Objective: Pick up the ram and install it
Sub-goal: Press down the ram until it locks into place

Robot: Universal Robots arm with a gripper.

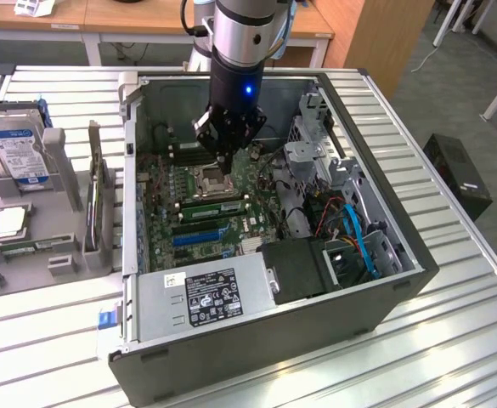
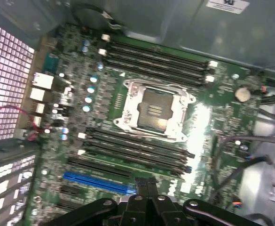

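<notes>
1. While the arm hangs over the open computer case (image 1: pixel 384 280), the gripper (image 1: pixel 223 157) has its fingers pressed together with nothing between them, poised just above the empty CPU socket (image 1: pixel 211 179).
2. In the wrist view, the closed fingertips (image 2: pixel 145 186) sit over the motherboard (image 2: pixel 222 117), the CPU socket (image 2: pixel 153 110) just ahead of them, black memory slots (image 2: pixel 156 59) beyond it and a blue slot (image 2: pixel 97 182) beside the gripper.
3. Between the socket and the blue slot, a ram stick (image 1: pixel 212 206) lies seated across the board.
4. Well off to the side, a hard drive (image 1: pixel 17 153) stands in a grey rack (image 1: pixel 61 161).
</notes>
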